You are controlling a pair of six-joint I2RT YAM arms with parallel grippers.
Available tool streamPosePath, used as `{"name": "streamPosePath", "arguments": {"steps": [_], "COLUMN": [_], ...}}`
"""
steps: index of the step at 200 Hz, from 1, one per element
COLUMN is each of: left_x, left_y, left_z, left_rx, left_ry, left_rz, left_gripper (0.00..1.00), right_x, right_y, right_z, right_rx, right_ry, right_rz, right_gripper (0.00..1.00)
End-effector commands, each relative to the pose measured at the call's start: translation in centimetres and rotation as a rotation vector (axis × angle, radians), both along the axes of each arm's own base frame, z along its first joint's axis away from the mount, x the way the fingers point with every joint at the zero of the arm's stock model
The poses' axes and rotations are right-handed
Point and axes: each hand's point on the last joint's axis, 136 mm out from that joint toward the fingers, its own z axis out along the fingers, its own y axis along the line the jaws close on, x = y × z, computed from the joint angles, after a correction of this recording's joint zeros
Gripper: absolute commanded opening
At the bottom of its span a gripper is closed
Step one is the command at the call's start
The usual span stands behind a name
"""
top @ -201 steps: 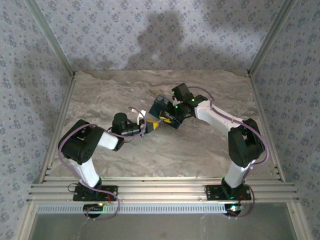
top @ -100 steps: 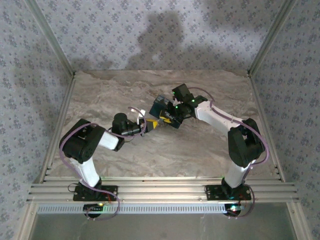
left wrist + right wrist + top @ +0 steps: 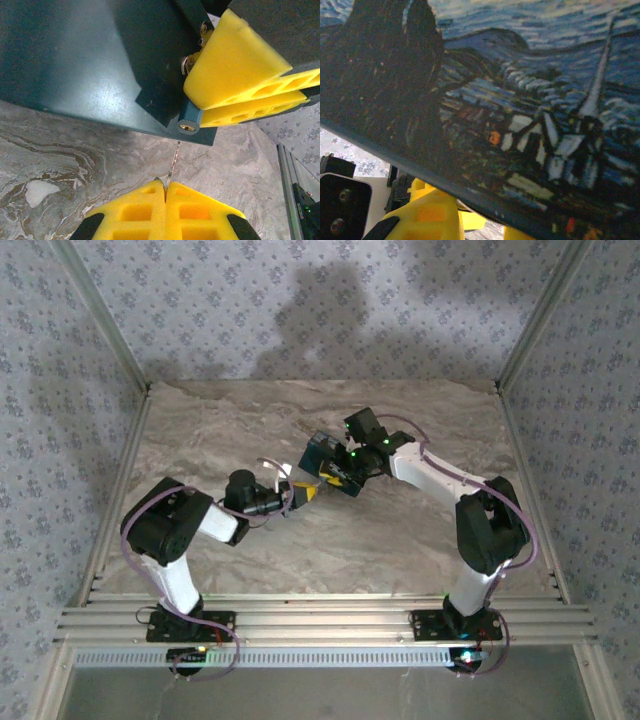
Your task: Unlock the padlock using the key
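Key (image 3: 173, 159), pinched by the left gripper (image 3: 164, 183), sits at six o'clock of the padlock (image 3: 189, 121) clamped in the right gripper (image 3: 196, 106); it is best eased toward one o'clock.

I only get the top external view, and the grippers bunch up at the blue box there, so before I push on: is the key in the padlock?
Observer: No. In the left wrist view the thin silver key points at the brassy keyhole of the tiny grey-blue padlock, but its tip stops short.
Operator: What holds the key?
Observer: The left gripper, its yellow foam fingers shut on the key's base, the blade sticking out.
Operator: And the lock?
Observer: It pokes out between the fingertips of the right gripper, beside the dark teal box.
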Motion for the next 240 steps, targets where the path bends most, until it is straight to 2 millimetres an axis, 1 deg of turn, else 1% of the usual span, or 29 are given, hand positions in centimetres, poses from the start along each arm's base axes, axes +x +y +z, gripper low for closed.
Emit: {"name": "streamPosePath", "arguments": {"steps": [1, 43, 80, 125, 168, 216, 240], "left_x": [-0.5, -0.2, 0.3, 0.8, 0.9, 1.3, 1.4], "left_y": [-0.4, -0.4, -0.6, -0.8, -0.9, -1.0, -1.0], "left_z": [1.2, 2.2, 2.5, 2.4, 2.7, 2.5, 2.4], "left_rx": [-0.024, -0.034, -0.038, -0.047, -0.060, -0.062, -0.065], "left_ry": [-0.061, -0.084, -0.088, -0.083, -0.086, -0.083, -0.080], "left_rz": [-0.031, -0.015, -0.007, 0.000, 0.002, 0.008, 0.010], "left_gripper": [0.00, 0.00, 0.00, 0.00, 0.00, 0.00, 0.00], "right_x": [0.5, 0.3, 0.2, 0.1, 0.0, 0.0, -0.1], "right_y": [-0.1, 0.0, 0.1, 0.4, 0.5, 0.9, 0.9], "right_z": [0.3, 0.3, 0.3, 0.4, 0.2, 0.6, 0.5], "right_rx": [0.009, 0.008, 0.009, 0.023, 0.025, 0.038, 0.042], "right_ry": [-0.018, -0.017, -0.016, -0.014, -0.009, -0.012, -0.005], "right_rz": [-0.014, -0.008, -0.006, -0.002, -0.001, 0.000, 0.000], "right_gripper": [0.00, 0.00, 0.00, 0.00, 0.00, 0.00, 0.00]}}
